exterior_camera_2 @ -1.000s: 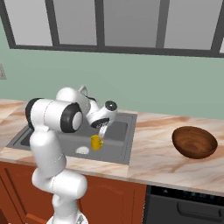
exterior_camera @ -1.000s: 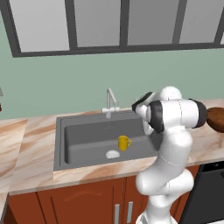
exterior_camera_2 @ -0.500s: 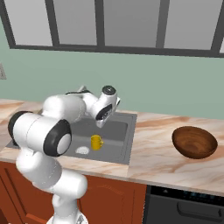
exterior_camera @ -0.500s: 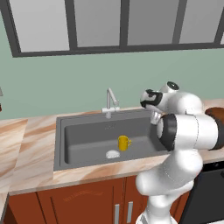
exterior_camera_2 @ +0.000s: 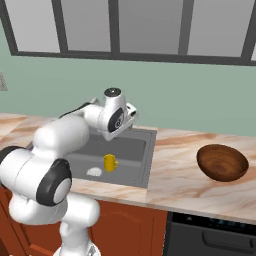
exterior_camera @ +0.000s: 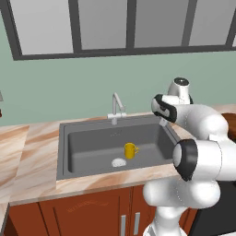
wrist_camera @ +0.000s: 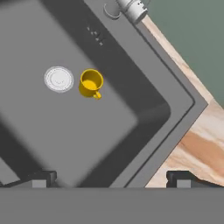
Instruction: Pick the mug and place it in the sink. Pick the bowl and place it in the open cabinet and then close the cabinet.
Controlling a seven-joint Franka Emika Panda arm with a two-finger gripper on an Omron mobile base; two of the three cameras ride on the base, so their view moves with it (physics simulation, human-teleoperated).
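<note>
the yellow mug (exterior_camera_2: 110, 162) stands upright on the floor of the sink (exterior_camera_2: 135, 148), just beside the round drain (exterior_camera_2: 93, 172), so the first half of the task looks done. above the basin's right side the hand (wrist_camera: 112, 177) is released, fingers spread wide with nothing between them. well apart to the right, the brown bowl (exterior_camera_2: 222, 162) sits upright on the marble tabletop (exterior_camera_2: 180, 175). the step in hand is likely reaching for that bowl: swing over high enough to clear the sink edge, then come down on one wall of the rim, one finger inside and one outside, since the whole bowl looks too wide to span.
</note>
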